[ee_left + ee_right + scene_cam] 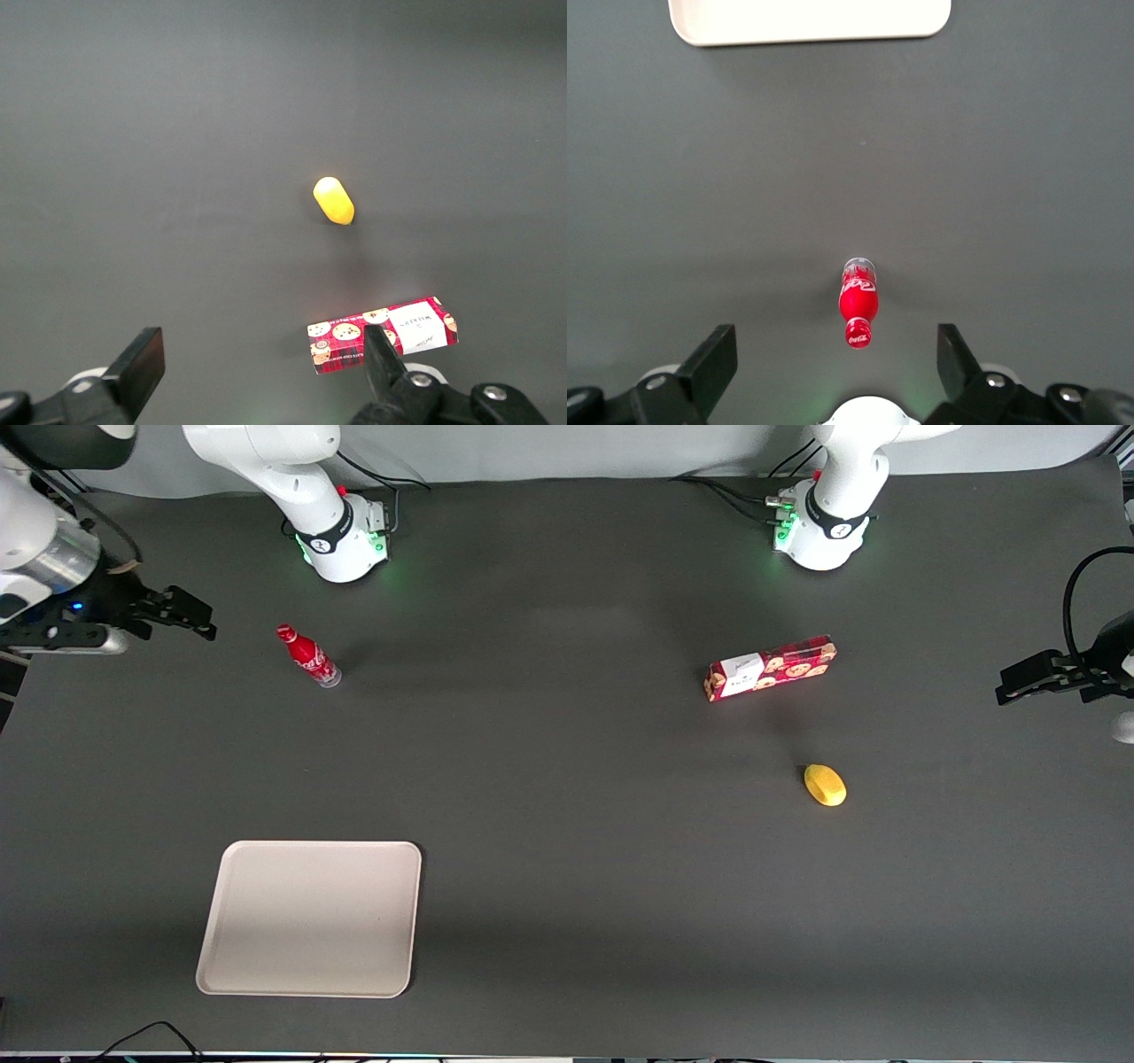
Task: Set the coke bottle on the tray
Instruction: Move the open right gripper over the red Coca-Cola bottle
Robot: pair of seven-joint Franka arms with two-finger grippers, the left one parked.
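The gripper (pixel 190 614) hangs above the working arm's end of the surface (pixel 567 779), its fingers (pixel 719 354) spread wide apart with nothing between them. Just beside it the coke bottle (pixel 308 656) stands on the surface, untouched and well apart from the tray (pixel 310 918), which lies nearer the front camera. The step in hand looks like the reach. It would go best if the fingers came down on either side of the red body, below the cap, before closing, since so slim a bottle could topple from a glancing touch. Counted across: two grippers, one bottle, one tray, one red cookie box (pixel 771 668), one yellow lemon-like piece (pixel 825 785).
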